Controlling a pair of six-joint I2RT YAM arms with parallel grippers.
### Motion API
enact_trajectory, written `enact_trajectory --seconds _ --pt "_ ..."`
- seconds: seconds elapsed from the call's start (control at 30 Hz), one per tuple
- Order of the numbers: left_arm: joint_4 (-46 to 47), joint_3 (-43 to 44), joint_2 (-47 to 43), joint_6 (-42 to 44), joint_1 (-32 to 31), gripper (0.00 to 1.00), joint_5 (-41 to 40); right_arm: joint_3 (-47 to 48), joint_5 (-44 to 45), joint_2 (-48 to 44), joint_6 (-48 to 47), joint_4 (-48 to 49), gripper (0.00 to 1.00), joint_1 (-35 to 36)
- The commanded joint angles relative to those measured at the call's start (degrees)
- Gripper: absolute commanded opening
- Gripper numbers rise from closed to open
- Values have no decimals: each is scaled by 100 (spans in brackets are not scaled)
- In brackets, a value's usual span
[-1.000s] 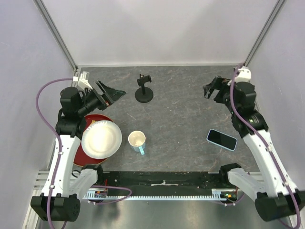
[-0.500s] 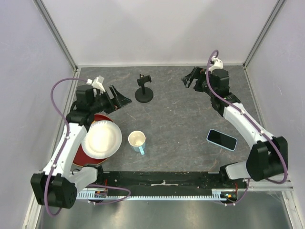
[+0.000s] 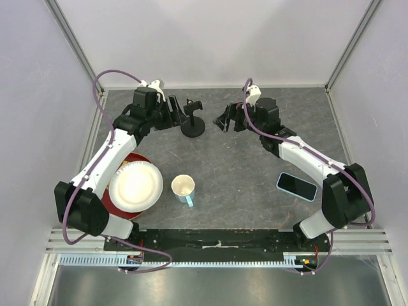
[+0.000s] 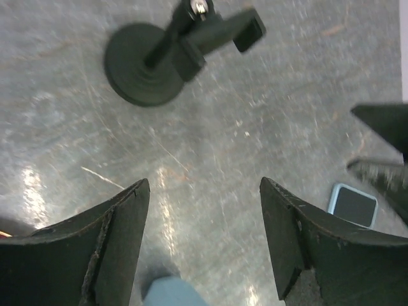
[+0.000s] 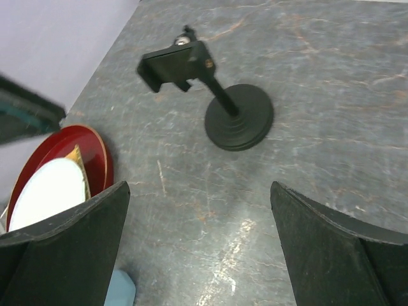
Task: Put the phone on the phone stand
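Though apart, phone stand (image 3: 193, 121) between pincers (image 3: 176, 115) (image 3: 223, 121).

The left pincer (image 4: 204, 191) is shown parted above the grey bench (image 4: 268, 121). The phone stand (image 4: 150, 64) is seen ahead and to its left; the phone (image 4: 352, 205) is seen flat off to its right.

Phone stand (image 3: 193, 125) was all black. Phone (image 3: 296, 186) had a black screen, light blue edge. Table (image 3: 248, 159) was grey (mottled, scratchy streaks). White plate (image 5: 48, 191) sat on red dish (image 5: 60, 145).
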Motion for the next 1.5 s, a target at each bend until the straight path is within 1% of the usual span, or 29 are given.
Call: enact_trajectory --seconds 0.0,0.1,0.23,0.27,0.4,0.43,0.47,0.57,0.6,0.63,0.67,0.7,0.73,0.83,0.9,0.97,1.13,1.17,1.33,1.47 --pt "194 490 175 235 15 75 -788 30 -380 52 -411 557 98 179" --pt "318 754 570 278 15 72 -648 -32 -468 113 -385 856 98 267" --pt "388 1123 1151 288 41 64 -341 -41 -459 402 -314 1426 98 434" --pt "423 1176 1326 235 76 63 -96 3 -468 464 -314 1515 98 452" --pt "450 1387 1547 86 103 63 126 546 -258 886 -603 1542 98 496" --pt "467 1326 1521 77 103 63 126 627 -153 1043 -665 1481 98 487" --pt "511 1248 1486 77 103 63 65 688 31 1141 -796 1481 96 487" --pt "669 809 1188 68 120 64 73 917 85 1475 -955 1393 90 487" --pt "791 677 1021 16 147 64 152 978 103 1545 -1025 1393 89 487" --pt "862 493 942 -72 173 63 301 970 138 1633 -1043 1480 83 487" --pt "924 421 871 -99 252 63 563 961 173 1651 -1061 1541 81 487" --pt "968 368 801 -125 270 63 635 961 199 1677 -1079 1612 79 487" --pt "1012 263 670 -186 313 63 706 961 173 1739 -1088 1804 74 487" --pt "1170 78 502 -353 393 63 1022 1171 -90 2019 -1026 2042 69 487" --pt "1170 43 466 -380 419 63 1172 1530 -213 2213 -965 2034 68 487" --pt "1153 -10 440 -424 454 63 1268 1699 -179 2459 -763 2025 68 496" --pt "1258 -142 484 -704 454 62 1663 1550 -135 2697 -806 2666 66 610" --pt "1354 -159 466 -758 454 62 1865 1585 -74 2749 -867 2658 66 619" --pt "1504 -265 229 -995 472 63 2130 1972 129 3004 -1237 2175 67 610" --pt "1662 -379 -52 -1075 586 63 2236 1920 -55 3128 -1281 2385 67 610"
